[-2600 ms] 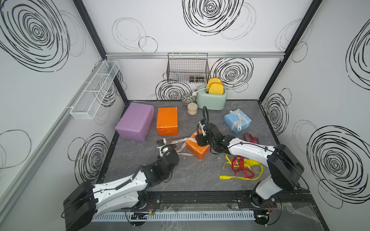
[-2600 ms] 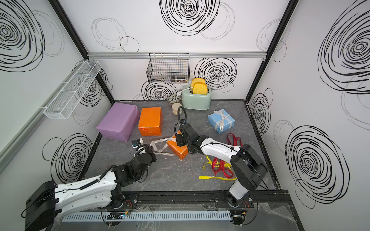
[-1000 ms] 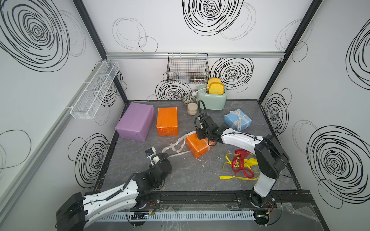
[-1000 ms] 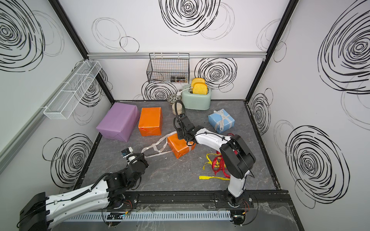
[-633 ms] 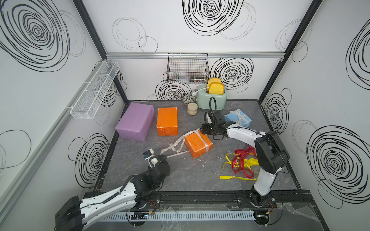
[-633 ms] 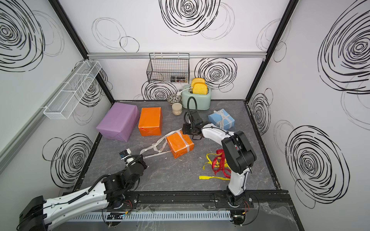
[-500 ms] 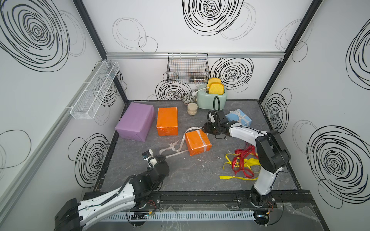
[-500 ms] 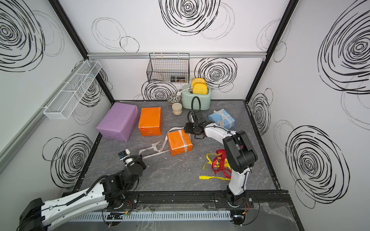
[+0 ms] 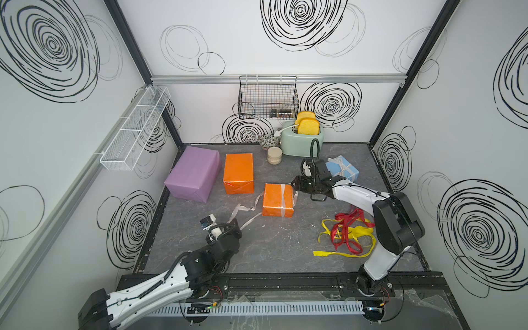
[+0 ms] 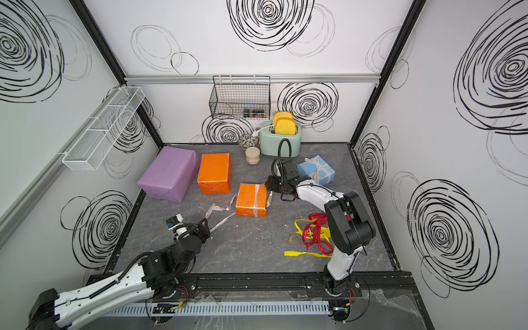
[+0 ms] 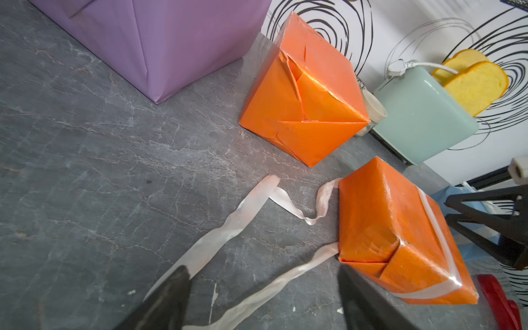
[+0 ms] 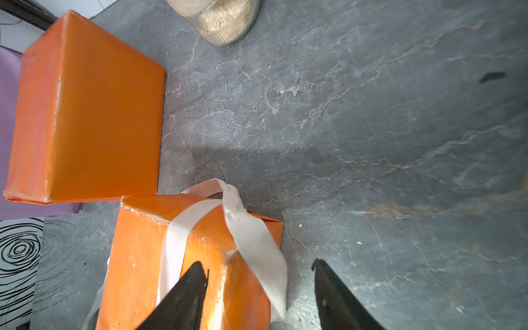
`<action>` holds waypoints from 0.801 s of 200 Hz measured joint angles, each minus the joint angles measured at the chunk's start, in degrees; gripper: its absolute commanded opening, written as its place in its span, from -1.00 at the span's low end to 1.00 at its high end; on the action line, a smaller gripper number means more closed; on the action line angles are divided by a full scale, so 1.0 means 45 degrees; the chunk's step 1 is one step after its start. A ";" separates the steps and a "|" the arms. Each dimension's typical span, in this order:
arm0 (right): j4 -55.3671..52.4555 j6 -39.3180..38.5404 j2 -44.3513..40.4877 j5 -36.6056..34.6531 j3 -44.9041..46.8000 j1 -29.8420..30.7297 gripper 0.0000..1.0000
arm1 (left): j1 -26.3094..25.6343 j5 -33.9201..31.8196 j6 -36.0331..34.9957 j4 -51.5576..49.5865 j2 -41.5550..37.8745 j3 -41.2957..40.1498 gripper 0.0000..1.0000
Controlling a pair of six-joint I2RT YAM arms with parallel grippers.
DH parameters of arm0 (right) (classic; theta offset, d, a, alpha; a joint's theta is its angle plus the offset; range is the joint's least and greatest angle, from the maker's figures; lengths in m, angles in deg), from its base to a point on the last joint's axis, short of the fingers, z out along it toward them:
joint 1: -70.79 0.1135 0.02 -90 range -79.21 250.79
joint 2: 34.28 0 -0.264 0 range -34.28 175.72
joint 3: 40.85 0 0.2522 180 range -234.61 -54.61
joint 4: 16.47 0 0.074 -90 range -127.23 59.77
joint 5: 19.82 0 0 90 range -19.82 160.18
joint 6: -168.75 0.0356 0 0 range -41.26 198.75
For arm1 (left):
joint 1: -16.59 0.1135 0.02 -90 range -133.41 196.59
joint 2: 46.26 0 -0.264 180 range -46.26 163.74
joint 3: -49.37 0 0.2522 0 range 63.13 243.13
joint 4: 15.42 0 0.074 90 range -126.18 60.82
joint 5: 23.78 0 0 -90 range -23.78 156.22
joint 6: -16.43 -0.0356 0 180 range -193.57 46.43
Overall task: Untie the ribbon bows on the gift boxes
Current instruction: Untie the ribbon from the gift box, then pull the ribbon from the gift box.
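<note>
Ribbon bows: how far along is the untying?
Done: lilac box and large orange box are bare; yellow ribbon and red ribbon lie loose. In hand: white ribbon, untied, wraps the small orange box; left gripper and right gripper open beside it. Left: blue box, bow tied.

White arm links (image 9: pixel 357 197), black joints (image 9: pixel 397 225), looped black cable (image 9: pixel 311 148), tapered black jaws
</note>
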 measured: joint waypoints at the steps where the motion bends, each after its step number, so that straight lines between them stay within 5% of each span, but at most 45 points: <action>1: 0.0000 0.0000 -0.0063 -0.0063 0.0019 0.0005 0.27 | 0.0000 0.0000 -0.0049 0.0000 0.0000 0.0019 0.92; 61: 0.0087 -0.0112 -0.2113 -0.1073 0.0651 0.0845 0.16 | 0.0476 0.1316 -0.2939 0.0092 0.0991 0.3492 0.92; 122: -0.1530 -0.0782 -0.0330 -0.2463 -0.1365 0.3473 -0.02 | 0.5430 0.8184 -0.6086 -0.1117 0.4503 0.8621 0.92; 160: -0.2754 -0.0913 0.0971 -0.3560 -0.2127 0.3939 -0.10 | 0.6368 0.9836 -0.7635 -0.1695 0.5362 0.8587 0.92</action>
